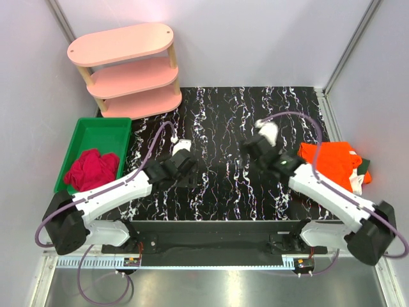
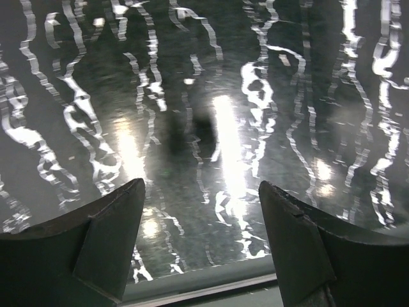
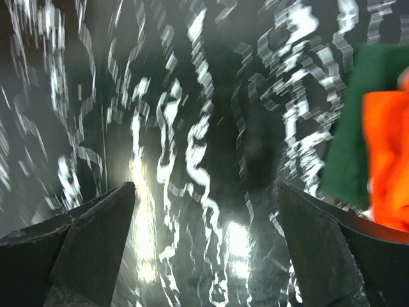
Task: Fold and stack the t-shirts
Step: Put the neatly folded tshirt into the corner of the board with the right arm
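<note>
From above, the left gripper (image 1: 190, 171) hung over the black marbled table (image 1: 223, 121) with nothing in it. The right gripper (image 1: 254, 149) was beside it, also holding nothing. The t-shirts lay in a pile to the right of the right gripper, at the table's edge. On top was a bright orange t-shirt (image 1: 331, 162), rumpled and loosely folded. A dark green t-shirt (image 1: 364, 167) showed along its far side, and a strip of white t-shirt (image 1: 355, 183) peeked out below. Well to the left of the left gripper, a green bin (image 1: 102, 131) held a crumpled red cloth (image 1: 92, 169), with a pink shelf (image 1: 128, 70) beyond it.

In the left wrist view, the left gripper (image 2: 201, 192) stood with its jaws well apart, only glossy tabletop between them.

In the right wrist view, the right gripper (image 3: 206, 192) was spread wide over bare table. The dark green t-shirt (image 3: 351, 128) lay flat just right of its right finger, with the orange t-shirt (image 3: 386, 160) on top of it.
</note>
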Robot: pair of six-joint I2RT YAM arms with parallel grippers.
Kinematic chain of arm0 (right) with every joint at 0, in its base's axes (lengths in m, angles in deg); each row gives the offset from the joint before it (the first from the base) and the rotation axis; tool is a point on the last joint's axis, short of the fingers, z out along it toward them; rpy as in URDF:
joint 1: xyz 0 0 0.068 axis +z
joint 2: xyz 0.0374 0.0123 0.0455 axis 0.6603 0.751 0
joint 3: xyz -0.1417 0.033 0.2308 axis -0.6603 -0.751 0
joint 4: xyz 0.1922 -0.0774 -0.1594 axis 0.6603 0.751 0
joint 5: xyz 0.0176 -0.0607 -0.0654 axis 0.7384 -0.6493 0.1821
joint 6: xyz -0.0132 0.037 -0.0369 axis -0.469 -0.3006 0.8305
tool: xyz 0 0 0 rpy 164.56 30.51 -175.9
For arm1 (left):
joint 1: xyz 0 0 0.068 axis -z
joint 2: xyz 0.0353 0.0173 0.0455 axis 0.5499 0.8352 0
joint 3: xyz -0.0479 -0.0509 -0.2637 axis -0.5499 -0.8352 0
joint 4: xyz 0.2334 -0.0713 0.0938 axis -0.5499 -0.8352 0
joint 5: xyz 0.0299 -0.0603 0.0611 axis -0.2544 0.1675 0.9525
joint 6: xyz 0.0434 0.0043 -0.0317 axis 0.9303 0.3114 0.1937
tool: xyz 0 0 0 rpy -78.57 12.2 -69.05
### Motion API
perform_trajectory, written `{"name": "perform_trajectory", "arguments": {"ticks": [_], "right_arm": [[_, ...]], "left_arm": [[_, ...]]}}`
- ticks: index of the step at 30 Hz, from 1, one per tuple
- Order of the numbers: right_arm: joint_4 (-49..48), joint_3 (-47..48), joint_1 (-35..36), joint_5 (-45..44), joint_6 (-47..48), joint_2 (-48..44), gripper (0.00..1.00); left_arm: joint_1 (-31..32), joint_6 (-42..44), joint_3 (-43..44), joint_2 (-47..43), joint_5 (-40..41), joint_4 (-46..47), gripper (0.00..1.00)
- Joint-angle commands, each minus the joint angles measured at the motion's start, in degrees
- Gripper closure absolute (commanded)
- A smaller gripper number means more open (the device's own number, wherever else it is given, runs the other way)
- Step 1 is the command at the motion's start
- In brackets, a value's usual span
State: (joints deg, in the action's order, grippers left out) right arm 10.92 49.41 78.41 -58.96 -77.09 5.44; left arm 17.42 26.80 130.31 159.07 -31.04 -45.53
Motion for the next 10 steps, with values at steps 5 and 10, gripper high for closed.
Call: {"name": "perform_trajectory", "arguments": {"ticks": [5,10], "right_arm": [[1.9,-0.17,18.02,-20.26,-3.53,9.39,0.0],[-1.43,-0.35,18.29,-16.31,-1.26,10.89,0.0]], "left_arm": [[-0.16,-3.08,2.35,-1.54,9.45,-5.25,0.22],[-0.16,-5.19,3.22,-1.45,11.82,-6.04,0.22]]}}
